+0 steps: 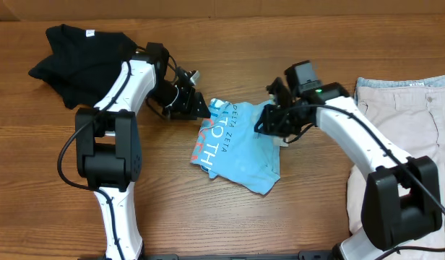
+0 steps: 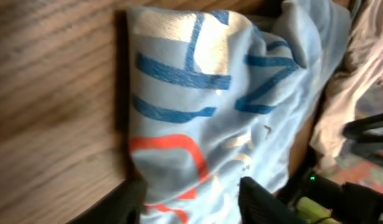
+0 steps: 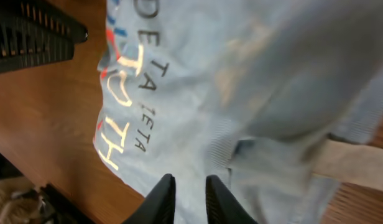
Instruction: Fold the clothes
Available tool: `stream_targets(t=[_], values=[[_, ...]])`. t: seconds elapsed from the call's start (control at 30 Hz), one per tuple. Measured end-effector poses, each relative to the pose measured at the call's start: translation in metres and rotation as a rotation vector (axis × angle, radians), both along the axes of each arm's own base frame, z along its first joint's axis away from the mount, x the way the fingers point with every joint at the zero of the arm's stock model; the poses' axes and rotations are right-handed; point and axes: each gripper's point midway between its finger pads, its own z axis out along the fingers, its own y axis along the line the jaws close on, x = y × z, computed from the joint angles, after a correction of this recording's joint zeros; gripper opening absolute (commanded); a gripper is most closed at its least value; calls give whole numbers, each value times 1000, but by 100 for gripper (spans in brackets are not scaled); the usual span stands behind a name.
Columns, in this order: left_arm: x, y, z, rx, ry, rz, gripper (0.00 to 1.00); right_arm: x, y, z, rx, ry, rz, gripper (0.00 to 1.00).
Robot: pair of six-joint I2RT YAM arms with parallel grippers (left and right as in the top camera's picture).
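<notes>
The light blue T-shirt (image 1: 233, 148) lies crumpled at the table's middle, its white, red and blue lettering facing up. My left gripper (image 1: 201, 108) is at the shirt's upper left edge. In the left wrist view its fingers (image 2: 194, 205) are wide apart with shirt cloth (image 2: 204, 106) between them. My right gripper (image 1: 269, 123) is at the shirt's upper right edge. In the right wrist view its fingers (image 3: 188, 196) are nearly together, above the shirt cloth (image 3: 198, 93). A black garment (image 1: 78, 58) lies at the far left. Beige shorts (image 1: 417, 115) lie at the right.
The table is brown wood (image 1: 56, 166). The black garment lies behind the left arm, and the shorts reach past the right edge of the overhead view. Both arm bases stand at the near edge.
</notes>
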Motion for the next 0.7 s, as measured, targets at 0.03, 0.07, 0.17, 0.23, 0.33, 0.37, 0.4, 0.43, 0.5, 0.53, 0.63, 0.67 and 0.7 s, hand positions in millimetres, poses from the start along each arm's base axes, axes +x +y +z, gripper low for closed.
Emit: stream_targets(t=[0.03,0.07,0.17,0.23,0.33,0.37,0.4,0.43,0.5,0.53,0.63,0.67,0.7], values=[[-1,-1,1,-5,2,-2,17,-1,3,-4,-3,8,4,8],[-1,-2,1,-10,3,-2,19,-1,5,-9,-8,22,0,8],[-1,-5,0,-7,-13,-20,63,-6,6,-34,-44,119,-55,44],[-3,-5,-4,29,-15,-33,69,-9,2,-48,-71,176,-88,40],[-3,-8,-13,100,-45,-67,71,-14,0,-58,-87,210,-89,37],[-2,-10,-16,111,-58,-78,69,-14,0,-58,-86,209,-82,35],[-2,-14,-19,120,-72,-89,64,-15,0,-57,-84,204,-71,34],[-3,-17,-22,128,-80,-97,56,-16,-1,-55,-82,201,-60,33],[-6,-22,-29,140,-89,-112,49,-15,-1,-53,-79,191,-52,35],[-6,-25,-31,149,-91,-111,45,-14,-1,-51,-75,180,-49,38],[-8,-27,-36,167,-89,-112,36,-7,-1,-44,-61,139,-45,32],[-8,-26,-36,173,-87,-111,32,-4,0,-43,-56,123,-40,24],[-8,-25,-37,180,-88,-109,29,-2,0,-42,-54,110,-35,16]])
